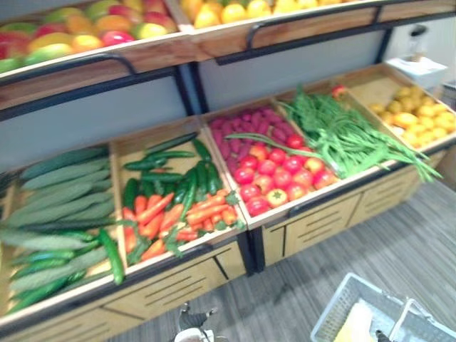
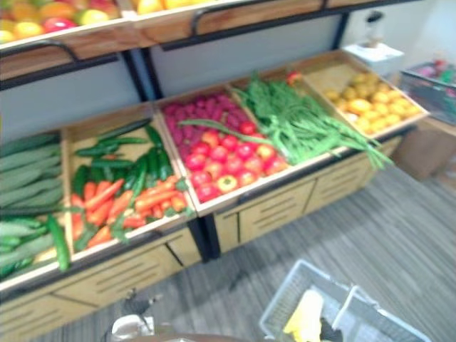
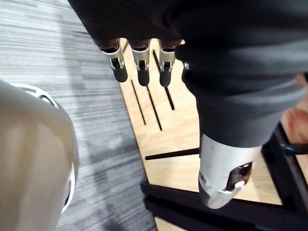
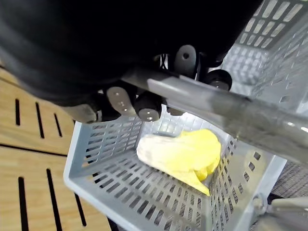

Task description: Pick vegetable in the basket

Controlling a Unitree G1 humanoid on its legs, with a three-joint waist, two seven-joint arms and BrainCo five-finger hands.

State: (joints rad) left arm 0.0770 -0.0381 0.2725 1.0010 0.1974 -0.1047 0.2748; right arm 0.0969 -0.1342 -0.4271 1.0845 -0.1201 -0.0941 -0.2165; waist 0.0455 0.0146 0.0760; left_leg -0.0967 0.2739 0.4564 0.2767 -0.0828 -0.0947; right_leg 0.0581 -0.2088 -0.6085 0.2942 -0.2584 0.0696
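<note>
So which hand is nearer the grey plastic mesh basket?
Right. The right hand is curled round the handle of the grey plastic mesh basket; the left hand hangs open beside the slotted wooden stand front, away from it.

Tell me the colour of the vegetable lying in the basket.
Yellow, whitish at one end; the vegetable in the basket shows best in the right wrist view.

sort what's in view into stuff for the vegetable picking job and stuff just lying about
For the job: basket, its handle gripped by the right hand; yellow-white vegetable inside it; open left hand; cucumbers, tomatoes, green beans on the stand.
Just there: top-shelf fruit; yellow produce at the stand's right end.
</note>
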